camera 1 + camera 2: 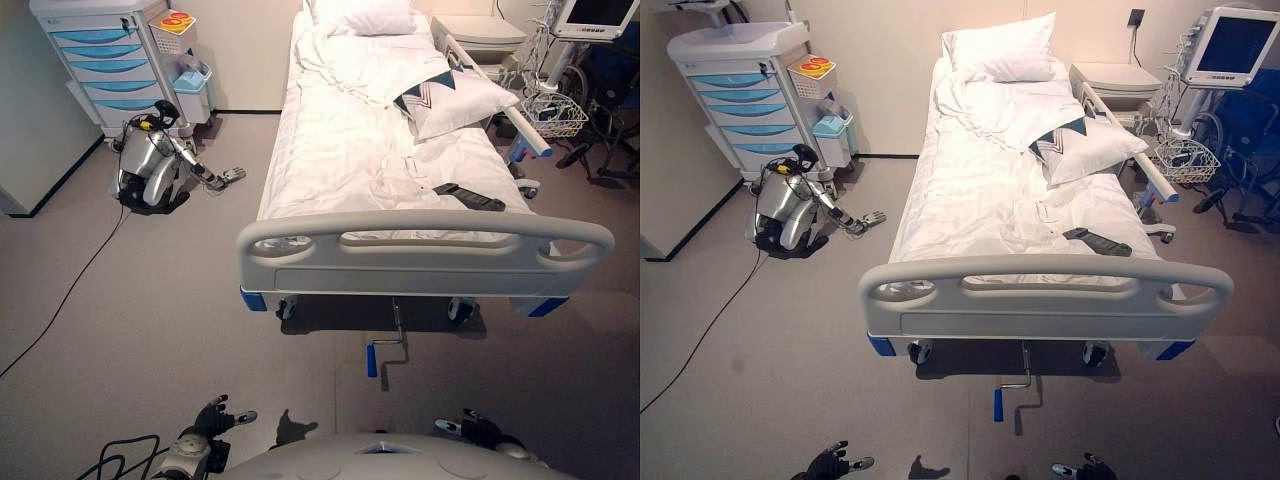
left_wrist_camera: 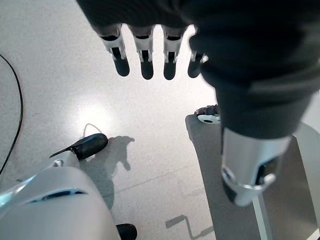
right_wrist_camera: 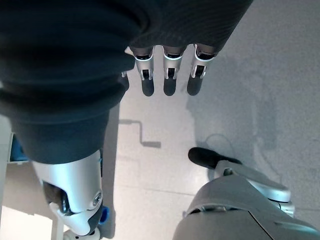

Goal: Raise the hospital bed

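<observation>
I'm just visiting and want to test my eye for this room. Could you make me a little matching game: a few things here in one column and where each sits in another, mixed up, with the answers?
Things:
1. crank handle
2. black remote
3. second robot
4. patterned pillow

Places:
A. sitting on the floor by the blue-drawered cart
B. lying on the sheet near the footboard
C. attached under the bed's foot end
D. against the bed's side rail, mid-mattress

Pairs: 1-C, 2-B, 3-A, 4-D
</observation>
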